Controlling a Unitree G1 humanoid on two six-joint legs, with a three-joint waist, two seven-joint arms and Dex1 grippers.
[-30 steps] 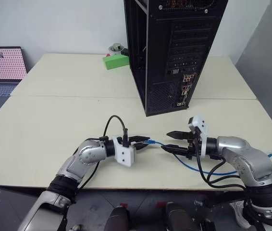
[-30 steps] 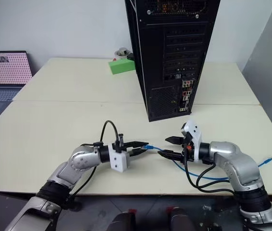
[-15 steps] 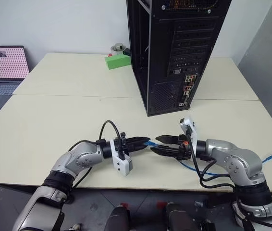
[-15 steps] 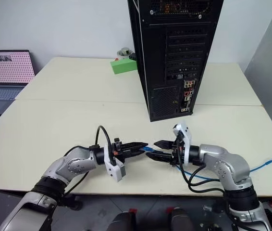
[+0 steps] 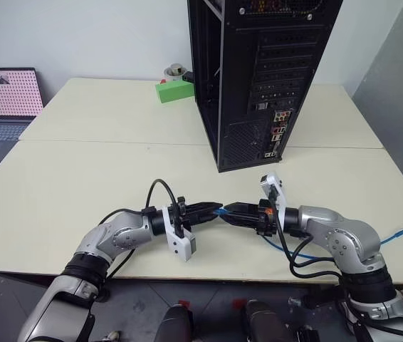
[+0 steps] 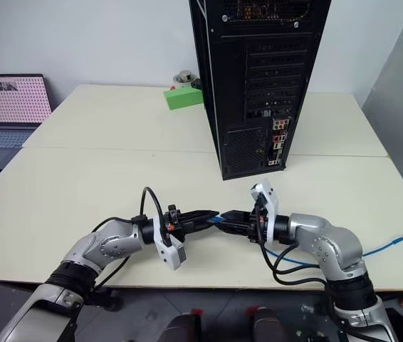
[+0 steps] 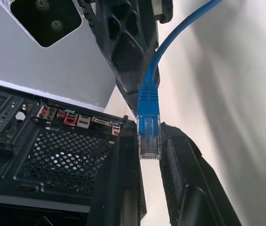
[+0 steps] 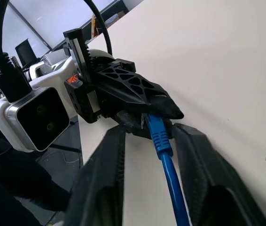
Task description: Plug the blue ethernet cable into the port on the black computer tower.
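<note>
The blue ethernet cable (image 5: 281, 246) runs low over the table's front. My left gripper (image 5: 216, 210) is shut on its clear plug (image 7: 149, 136), pointing to the right. My right gripper (image 5: 230, 212) points left and meets it tip to tip. Its fingers (image 8: 189, 155) are closing in on the cable (image 8: 163, 150) at the blue boot. The cable's other end (image 5: 399, 233) lies free at the right. The black computer tower (image 5: 258, 71) stands behind both grippers. The port is somewhere in its rear connector cluster (image 5: 276, 132), too small to pick out.
A green box (image 5: 171, 90) with a small round grey object behind it sits left of the tower. An open laptop (image 5: 2, 100) stands at the far left. Black arm cords loop beside both wrists. The table's front edge runs just below the grippers.
My right gripper has moved left up to the left gripper, and its fingers are closing in around the cable. The left gripper keeps its place, holding the plug.
</note>
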